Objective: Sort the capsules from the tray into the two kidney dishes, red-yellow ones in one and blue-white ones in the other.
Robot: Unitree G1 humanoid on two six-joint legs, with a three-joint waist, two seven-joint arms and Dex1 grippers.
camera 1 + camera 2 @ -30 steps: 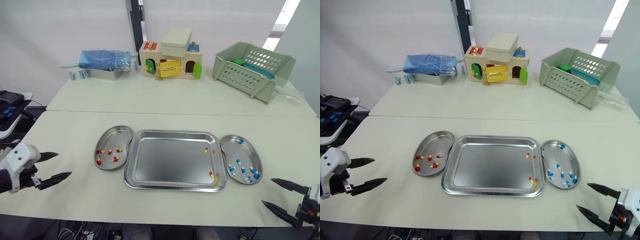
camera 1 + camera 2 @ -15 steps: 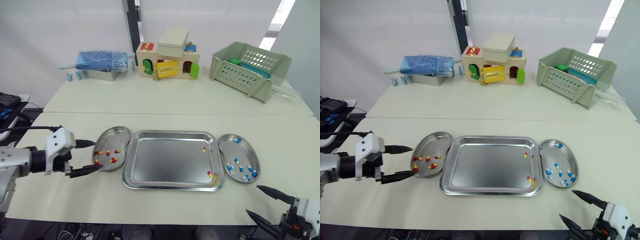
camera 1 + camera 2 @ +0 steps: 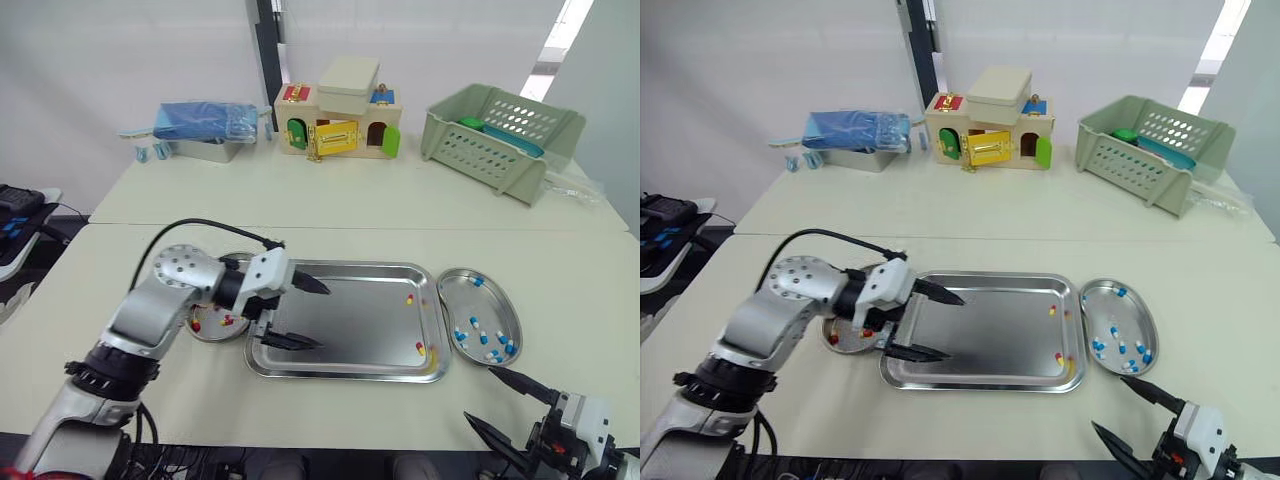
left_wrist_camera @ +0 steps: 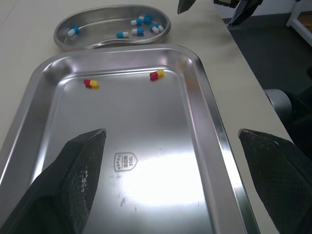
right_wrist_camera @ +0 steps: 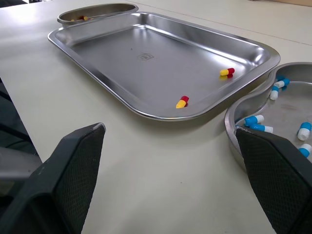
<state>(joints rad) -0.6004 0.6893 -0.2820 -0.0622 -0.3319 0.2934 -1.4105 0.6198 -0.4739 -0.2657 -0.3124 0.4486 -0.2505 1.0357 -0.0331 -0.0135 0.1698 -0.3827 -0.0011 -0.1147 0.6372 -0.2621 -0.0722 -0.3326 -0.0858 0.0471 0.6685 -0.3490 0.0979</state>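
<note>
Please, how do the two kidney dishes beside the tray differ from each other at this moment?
The left kidney dish holds red-yellow capsules; the right kidney dish holds blue-white capsules. The left kidney dish is partly covered by the left arm, whose left end effector is over the tray; the right kidney dish is in full view. Both are shiny metal and lie beside the tray, one at each end.

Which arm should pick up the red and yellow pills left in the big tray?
Probably the left. The left gripper is open over the tray, pointing toward the two red-yellow capsules, with their dish on its side. The right gripper hangs near the table edge, outside the tray.
</note>
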